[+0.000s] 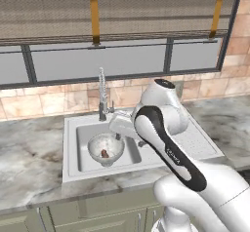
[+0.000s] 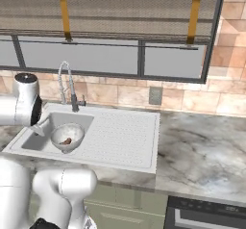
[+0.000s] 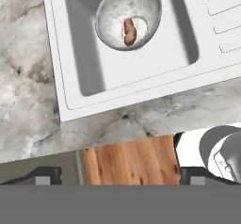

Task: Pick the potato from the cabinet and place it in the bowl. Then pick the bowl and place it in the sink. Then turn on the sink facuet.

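- While the bowl (image 1: 106, 149) sits in the sink (image 1: 73, 128) well, the potato (image 3: 129, 31) lies inside it, near the middle.
- Bowl is upright, toward the well's faucet-side half in the left base view.
- Sink faucet (image 1: 102, 94) stands at the basin's back rim, just behind the bowl.
- Gripper (image 3: 120, 176) hangs above the counter edge, jaws spread wide, holding nothing; both fingertips (image 3: 44, 176) are well apart.
- Marble counter (image 2: 202, 151) surrounds the sink; ribbed drainboard (image 2: 125, 136) is bare.

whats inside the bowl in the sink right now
The potato lies alone in the bowl, near its middle. The bowl sits in the sink well. The sink floor directly under the bowl is covered, so nothing can be told there.
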Controlling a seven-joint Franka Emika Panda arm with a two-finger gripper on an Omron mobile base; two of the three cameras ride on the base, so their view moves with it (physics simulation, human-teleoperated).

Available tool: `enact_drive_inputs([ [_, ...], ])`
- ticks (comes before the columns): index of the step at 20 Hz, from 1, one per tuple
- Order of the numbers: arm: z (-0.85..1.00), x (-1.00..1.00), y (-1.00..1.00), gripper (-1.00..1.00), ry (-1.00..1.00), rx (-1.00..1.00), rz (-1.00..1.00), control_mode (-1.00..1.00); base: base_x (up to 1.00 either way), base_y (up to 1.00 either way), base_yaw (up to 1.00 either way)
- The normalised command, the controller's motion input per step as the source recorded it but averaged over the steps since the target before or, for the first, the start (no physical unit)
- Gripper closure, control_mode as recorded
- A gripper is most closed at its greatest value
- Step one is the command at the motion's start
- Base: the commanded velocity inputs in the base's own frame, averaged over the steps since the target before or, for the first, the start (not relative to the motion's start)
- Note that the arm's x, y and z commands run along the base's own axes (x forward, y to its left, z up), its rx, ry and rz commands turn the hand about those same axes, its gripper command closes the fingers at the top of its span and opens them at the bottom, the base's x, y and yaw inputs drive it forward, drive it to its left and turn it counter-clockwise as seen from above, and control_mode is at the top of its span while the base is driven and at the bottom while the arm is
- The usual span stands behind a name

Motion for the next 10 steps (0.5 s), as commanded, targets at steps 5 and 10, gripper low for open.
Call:
enact_drive_inputs([
  [5,0.01,-0.29,-0.42,-1.00,0.22,0.20,-0.02,-1.00,0.00,0.00,0.00],
  [10,0.64,-0.08,-0.81,-1.00,0.00,0.60,-0.35,-1.00,0.00,0.00,0.00],
])
